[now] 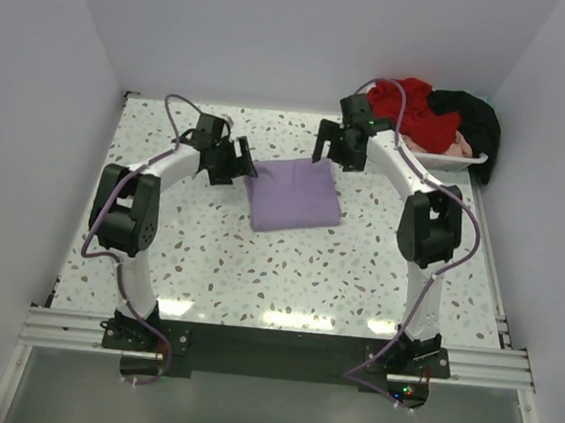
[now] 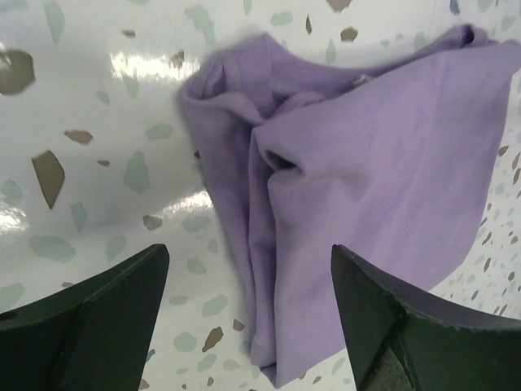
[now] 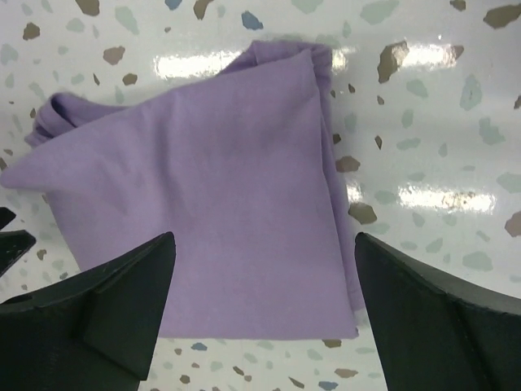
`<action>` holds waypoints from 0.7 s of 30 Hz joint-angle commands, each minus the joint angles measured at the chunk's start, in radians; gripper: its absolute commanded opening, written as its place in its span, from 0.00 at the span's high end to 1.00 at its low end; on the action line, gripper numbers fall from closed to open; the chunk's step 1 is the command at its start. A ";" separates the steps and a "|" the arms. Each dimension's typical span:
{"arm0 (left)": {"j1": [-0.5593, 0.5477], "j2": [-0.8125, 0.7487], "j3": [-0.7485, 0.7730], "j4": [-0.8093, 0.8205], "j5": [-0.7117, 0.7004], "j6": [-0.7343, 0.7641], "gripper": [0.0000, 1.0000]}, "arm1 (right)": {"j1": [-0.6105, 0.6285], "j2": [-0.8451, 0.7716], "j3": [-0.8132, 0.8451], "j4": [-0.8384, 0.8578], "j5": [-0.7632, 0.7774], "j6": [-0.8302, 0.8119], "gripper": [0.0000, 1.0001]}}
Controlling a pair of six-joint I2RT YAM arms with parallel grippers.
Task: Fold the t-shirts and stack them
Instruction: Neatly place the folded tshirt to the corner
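Note:
A lavender t-shirt lies folded into a small rectangle on the speckled table, between the two arms. It partly fills the left wrist view and the right wrist view. My left gripper is open and empty, just above the shirt's left edge. My right gripper is open and empty, above the shirt's far right corner. Red, black and pale pink shirts lie heaped at the back right.
The heap of shirts sits in a white plastic tray at the back right corner. White walls close the table on the left, back and right. A metal rail runs along the near edge.

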 commanded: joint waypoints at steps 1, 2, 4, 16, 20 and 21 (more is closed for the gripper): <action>-0.025 -0.054 -0.074 0.083 0.059 0.025 0.15 | -0.003 -0.134 -0.095 0.076 -0.027 -0.010 0.06; -0.028 -0.054 -0.085 0.106 0.078 0.022 0.16 | -0.003 -0.149 -0.138 0.090 -0.027 -0.008 0.06; -0.034 -0.051 -0.115 0.125 0.092 0.003 0.17 | -0.002 -0.189 -0.172 0.099 -0.026 -0.004 0.06; -0.062 -0.020 -0.186 0.185 0.112 -0.041 0.29 | -0.003 -0.313 -0.307 0.100 -0.018 0.005 0.07; -0.075 0.003 -0.188 0.186 0.114 -0.046 0.36 | -0.003 -0.329 -0.327 0.100 -0.012 0.007 0.07; -0.080 0.008 -0.188 0.185 0.112 -0.047 0.41 | -0.002 -0.330 -0.328 0.100 -0.010 0.008 0.07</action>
